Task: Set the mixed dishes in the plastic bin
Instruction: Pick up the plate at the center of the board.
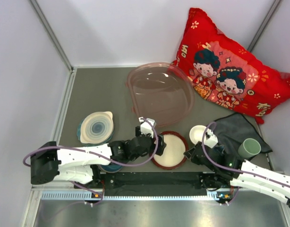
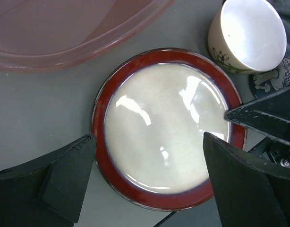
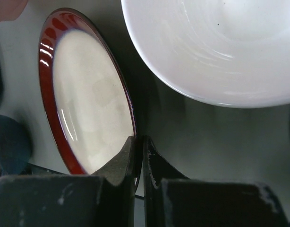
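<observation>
A red-rimmed cream plate [image 1: 169, 150] lies in front of the translucent pinkish plastic bin [image 1: 159, 90]. My right gripper [image 1: 187, 154] is shut on the plate's right rim; in the right wrist view the gripper [image 3: 141, 144] pinches the edge of the plate [image 3: 88, 109]. My left gripper [image 1: 155, 145] is open above the plate's left side, and its fingers straddle the plate [image 2: 166, 127] in the left wrist view without touching it. A white bowl [image 1: 199, 134] stands just right of the plate. A blue-ringed handled plate [image 1: 97, 126] lies on a teal plate at the left. A pale green cup [image 1: 249, 148] lies on the cloth.
The red cartoon pillow [image 1: 230, 75] leans at the back right. The dark grey cloth [image 1: 234, 127] lies at the right. A blue dish [image 1: 110, 167] shows under my left arm. White walls enclose the table. The bin's rim [image 2: 64, 49] is just beyond the plate.
</observation>
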Motion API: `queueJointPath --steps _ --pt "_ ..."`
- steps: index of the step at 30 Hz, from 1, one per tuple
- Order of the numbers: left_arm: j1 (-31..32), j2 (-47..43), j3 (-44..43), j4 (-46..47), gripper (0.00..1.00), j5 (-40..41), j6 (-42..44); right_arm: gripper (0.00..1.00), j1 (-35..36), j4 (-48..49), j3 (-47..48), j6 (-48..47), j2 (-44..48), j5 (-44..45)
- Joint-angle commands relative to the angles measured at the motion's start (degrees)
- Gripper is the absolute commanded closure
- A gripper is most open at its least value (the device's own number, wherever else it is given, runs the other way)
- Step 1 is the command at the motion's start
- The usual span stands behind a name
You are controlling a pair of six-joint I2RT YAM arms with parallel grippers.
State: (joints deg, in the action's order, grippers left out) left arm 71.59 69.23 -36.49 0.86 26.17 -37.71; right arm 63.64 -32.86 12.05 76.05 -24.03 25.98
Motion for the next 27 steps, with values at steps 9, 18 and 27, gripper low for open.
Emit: queueJointPath --steps 9,18,27 --pt "0.1 -2.1 6.9 9.1 0.01 -0.9 -3.9 1.00 0.5 -1.0 6.4 -3.0 13.6 2.2" --pt "0.1 -1.8 11.3 16.7 0.01 -3.0 -5.8 1.00 0.5 -3.2 6.6 -2.8 20.2 2.5" --pt "-0.3 -0.7 14.5 23.1 0.08 -5.7 -8.0 1.00 0.5 -4.2 6.3 -2.7 23.3 2.0"
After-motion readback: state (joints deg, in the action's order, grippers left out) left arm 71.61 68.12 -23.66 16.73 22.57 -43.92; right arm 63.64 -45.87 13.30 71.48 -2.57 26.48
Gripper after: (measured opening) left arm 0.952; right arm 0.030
